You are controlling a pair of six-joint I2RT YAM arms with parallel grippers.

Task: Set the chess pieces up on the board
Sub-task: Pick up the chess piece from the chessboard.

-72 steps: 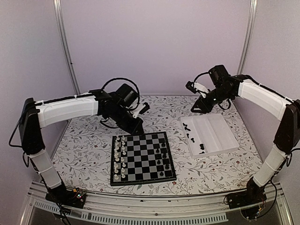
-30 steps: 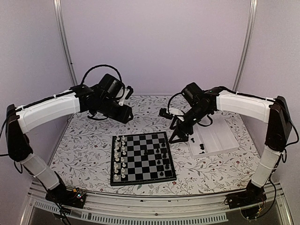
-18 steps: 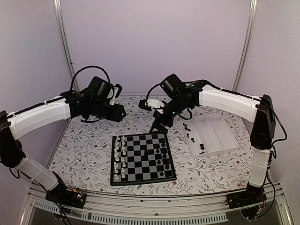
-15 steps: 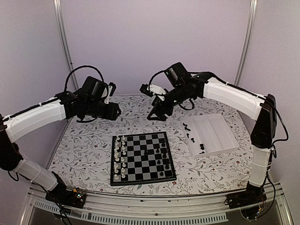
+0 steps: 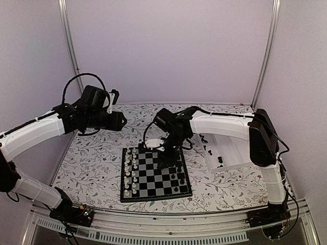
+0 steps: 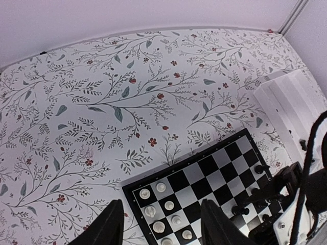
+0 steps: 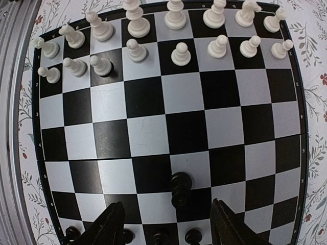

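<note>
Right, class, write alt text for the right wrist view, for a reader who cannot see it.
From above, the right gripper hangs open over a small black-and-white checkered chessboard, its fingers either side of one black plastic chess piece, not touching it. White plastic chessmen stand in two rows along the top edge.

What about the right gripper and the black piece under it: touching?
Apart. Right wrist view: bare board shows on both sides of the black piece, between the open fingers of the right gripper.
</note>
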